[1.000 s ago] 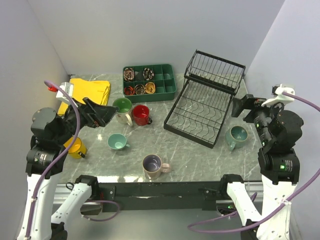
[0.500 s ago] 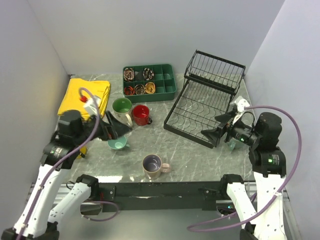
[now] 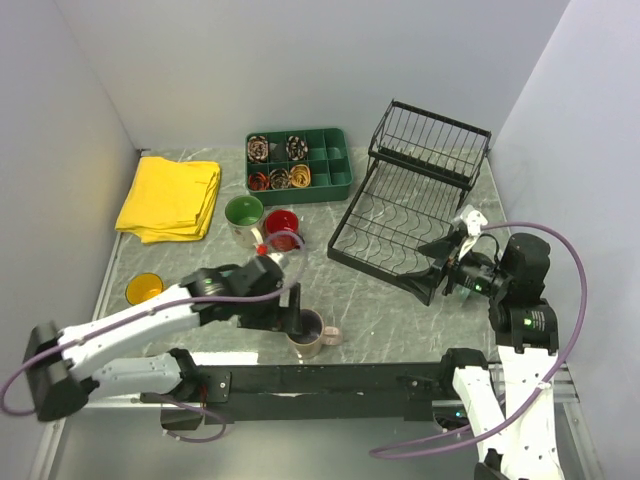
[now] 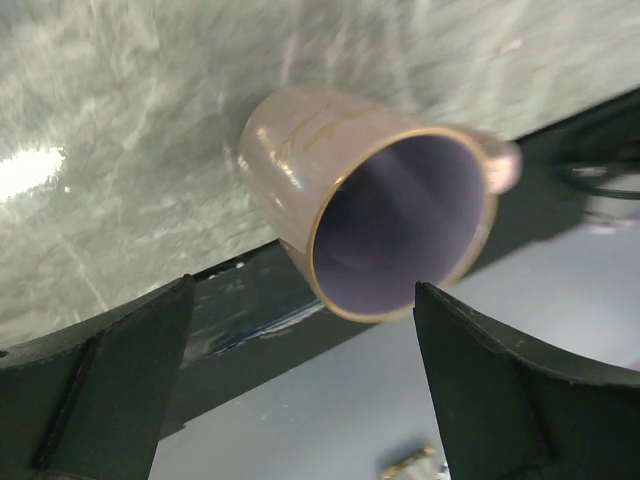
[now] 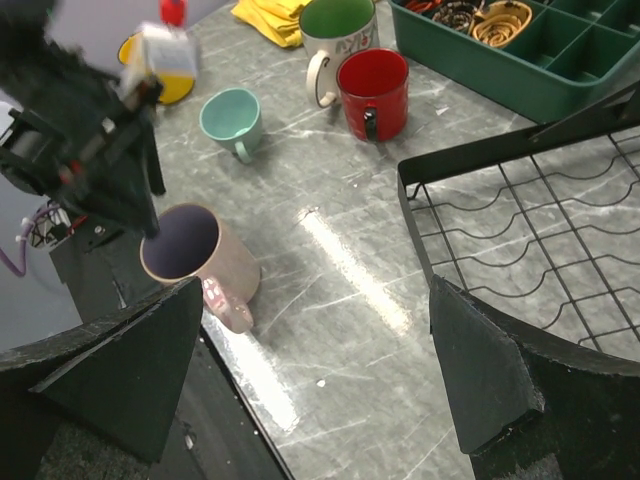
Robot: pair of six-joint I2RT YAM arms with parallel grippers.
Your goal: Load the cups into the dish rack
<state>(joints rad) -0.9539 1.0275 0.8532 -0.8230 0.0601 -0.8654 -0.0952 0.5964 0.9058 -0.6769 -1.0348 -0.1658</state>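
The left hand (image 3: 297,320) is spread wide and empty, one finger over the left rim and the other outside to the left of the pink mug (image 3: 310,335), which stands upright at the near edge of the desk (image 3: 380,310) with its purple inside showing. From the wrist view I cannot tell whether the fingers (image 4: 120,370) touch the mug yet. By my reckoning the job has barely begun: the rack (image 3: 400,230) at the back right holds nothing at all. The red mug (image 3: 283,228) and the cream mug (image 3: 243,215) stand touching or nearly so in front of the green tray (image 3: 300,165). The yellow mug (image 3: 145,288) sits off by the left edge, and the small teal mug (image 5: 232,118) shows only from the right wrist. The larger teal mug I cannot pick out behind the right arm. So all the mugs are left to load. The right hand (image 3: 440,262) is also open and holds nothing, hanging by the rack's near corner. A second ago the left arm was folded back over the yellow mug and the right one was raised by the wall. Both have since swung in, the left past the small teal mug to the pink one. None of the mugs in view has shifted.
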